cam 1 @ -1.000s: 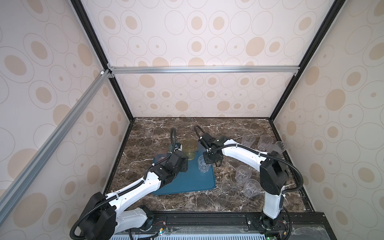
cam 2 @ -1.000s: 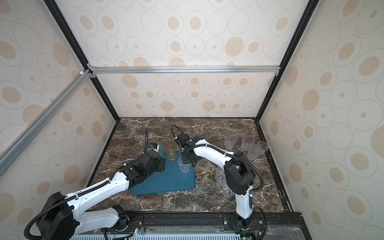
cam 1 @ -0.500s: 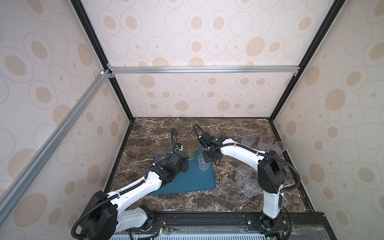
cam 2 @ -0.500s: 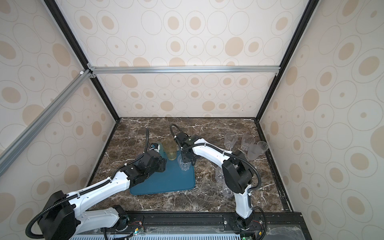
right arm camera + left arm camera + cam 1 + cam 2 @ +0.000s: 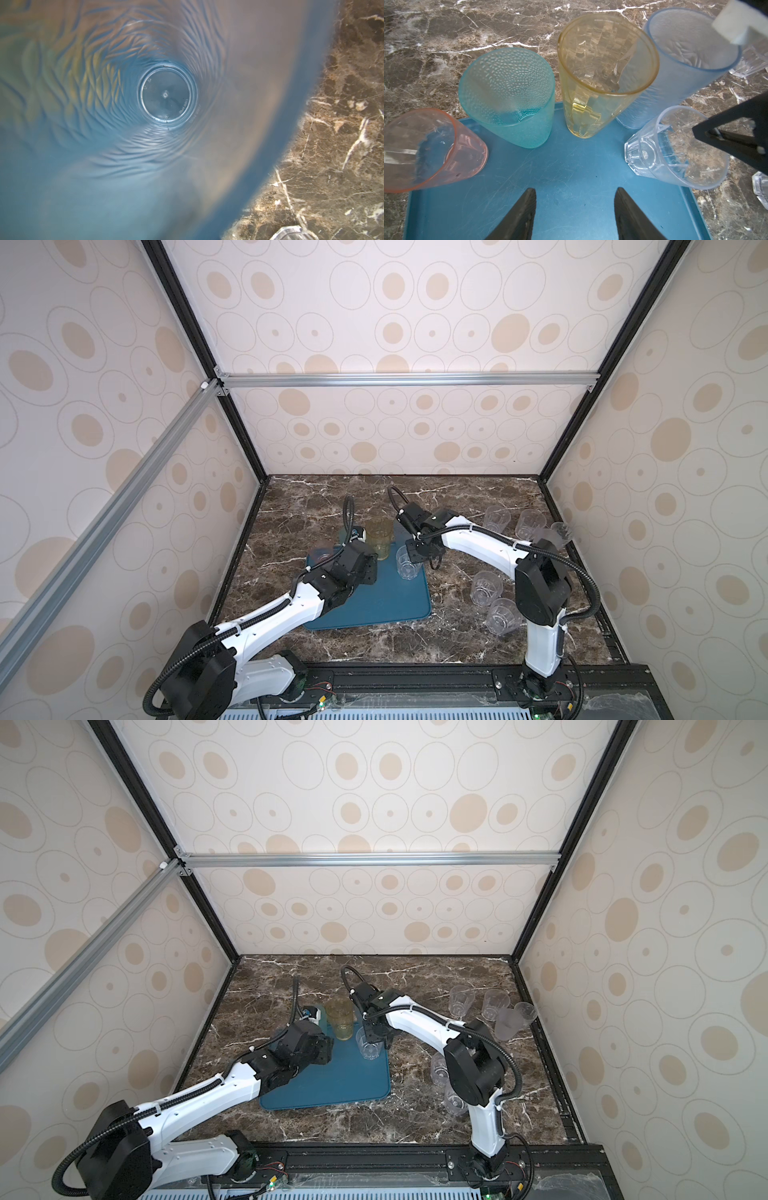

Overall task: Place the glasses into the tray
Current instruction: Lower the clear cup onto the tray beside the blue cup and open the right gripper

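Left gripper [image 5: 574,193] is hovering spread over the tray [image 5: 395,601] at lower centre of both top views, holding nothing. Pink glass [image 5: 436,149], teal glass [image 5: 508,99], yellow glass [image 5: 602,68], grey-blue glass [image 5: 685,52] and clear glass [image 5: 406,566] are standing at its upper end. Right gripper [image 5: 417,558] is pressed together, touching the clear glass rim; can't tell if it's gripping. Spare clear glasses [image 5: 484,589] are sitting on the worktop [image 5: 457,635], right of the tray.
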